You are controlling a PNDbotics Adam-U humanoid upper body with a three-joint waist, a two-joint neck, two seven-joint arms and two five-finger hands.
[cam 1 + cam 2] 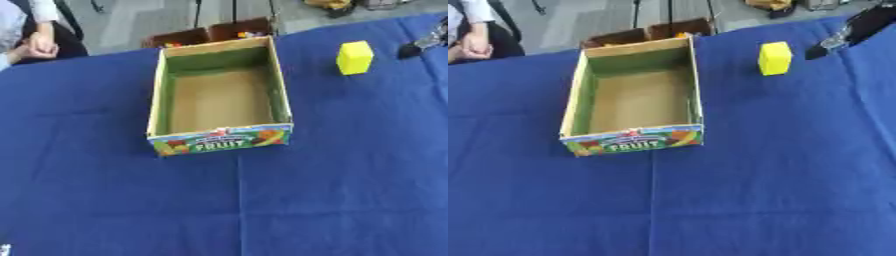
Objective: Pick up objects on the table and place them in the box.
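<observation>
An open cardboard box (158, 90) with a "FRUIT" label on its near wall stands on the blue cloth left of centre, and nothing lies inside it. A yellow block (774, 58) stands upright to the right of the box's far end. My right hand (843, 33) comes in from the upper right corner, dark with a silver part. It hangs just right of the block, apart from it, and only part of it shows. My left hand is out of view.
Blue cloth (332, 200) covers the whole table. Brown boxes (210, 34) with small coloured things stand beyond the far edge behind the fruit box. A person's hands (35, 47) rest at the far left corner. A tiny pale speck (4, 248) shows at the lower left.
</observation>
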